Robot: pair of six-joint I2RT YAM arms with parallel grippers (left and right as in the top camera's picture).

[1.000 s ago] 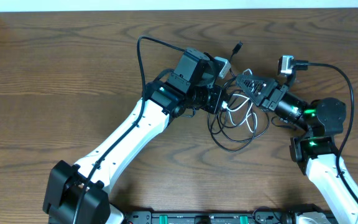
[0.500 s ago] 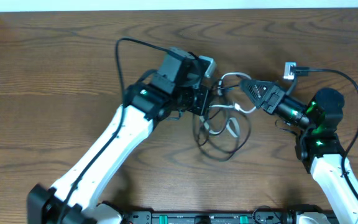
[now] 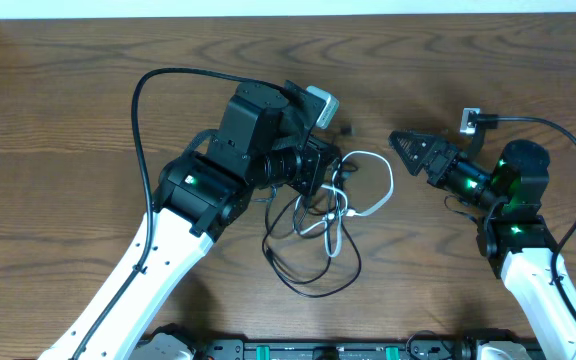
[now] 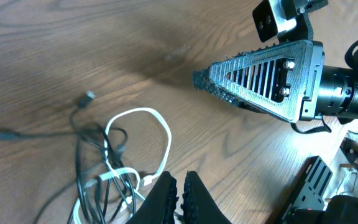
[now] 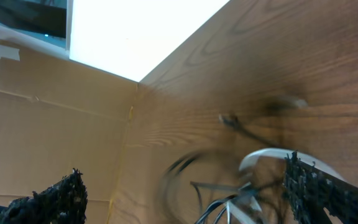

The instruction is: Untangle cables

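Nearest your side, your left arm comes in from the near left corner over the desk. Right past it the cables hang in one knot above mid-desk, with a couple of thin black loops drooping back toward the near edge. Your left fingers are clenched tight, tips together, and the strands of the bundle run straight up into them. So you've got the knot pinched at its far end, though I can't tell which strand exactly because the tips hide it. The white cable bulges out of the knot in an open loop on the right side, hanging above the wood. A bit further right, your right fingers are spread as wide as they go and are grasping nothing. They point at the white loop from just beside it but aren't touching it. In the right wrist view there's only bare desk and a blurry smear of cord between the two tips. Just beyond the knot, a small plug end dangles loose above the desk, its black lead trailing back into the tangle. Farthest out, cardboard stands up along the far left edge of the desk.
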